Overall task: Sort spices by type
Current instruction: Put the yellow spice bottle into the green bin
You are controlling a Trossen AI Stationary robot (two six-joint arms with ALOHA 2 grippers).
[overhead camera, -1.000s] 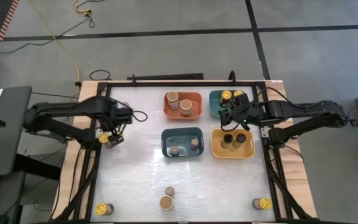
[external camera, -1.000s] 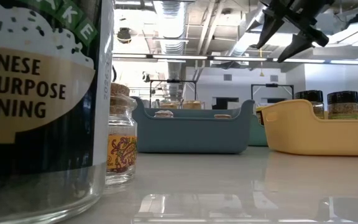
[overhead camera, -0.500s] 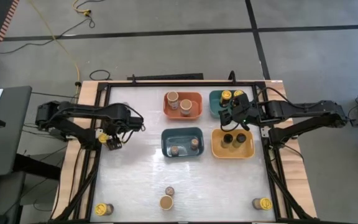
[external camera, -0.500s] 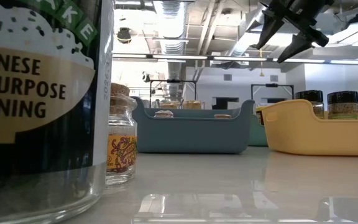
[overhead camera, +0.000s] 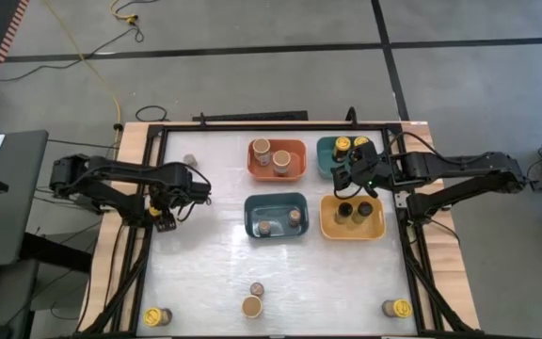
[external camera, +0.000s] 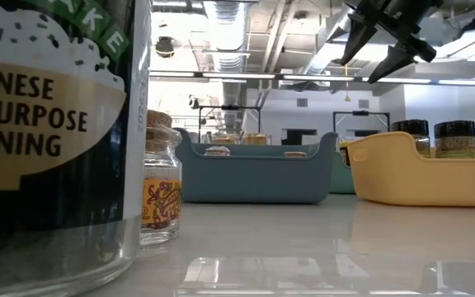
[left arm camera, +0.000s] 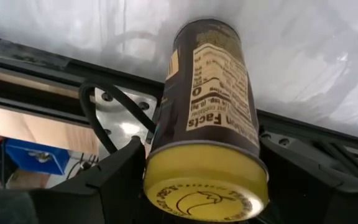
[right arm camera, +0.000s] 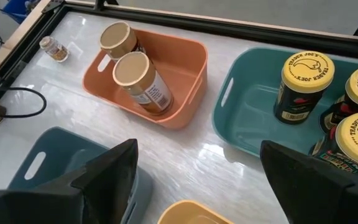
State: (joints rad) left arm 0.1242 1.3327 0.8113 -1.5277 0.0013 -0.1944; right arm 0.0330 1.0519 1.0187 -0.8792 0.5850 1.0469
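Note:
My left gripper (overhead camera: 165, 215) is at the table's left edge, shut on a dark jar with a yellow lid (left arm camera: 210, 118). My right gripper (overhead camera: 354, 181) is open and empty, raised between the teal bin (overhead camera: 325, 153) and the yellow bin (overhead camera: 326, 224). It also shows in the low view (external camera: 379, 51). The teal bin holds yellow-lidded jars (right arm camera: 301, 84), and the orange bin (right arm camera: 191, 62) holds two tan-lidded jars (right arm camera: 138, 78). Loose jars stand near the front edge: yellow-lidded ones (overhead camera: 156, 316) (overhead camera: 398, 308), a tan-lidded one (overhead camera: 252, 306) and a small brown-topped one (overhead camera: 257, 289). My left gripper pinches the jar at its lid end (left arm camera: 166, 155), one finger (left arm camera: 120, 177) on either side. The jar lies along the fingers with the yellow lid (left arm camera: 207, 190) toward the wrist and the base pointing away. Whether it rests on the table cannot be told.
A small cork-topped jar (overhead camera: 189, 160) stands at the far left of the table. The blue bin (overhead camera: 249, 218) with two small jars sits mid-table. The yellow bin holds two dark-topped jars (overhead camera: 355, 213). A black frame rail (left arm camera: 55, 68) runs along the left edge by my left gripper.
My left arm has drawn back toward the table's left edge and turned its gripper, still shut on the yellow-lidded jar. This has uncovered the small cork-topped jar at the far left. The jar's lid now shows less from above.

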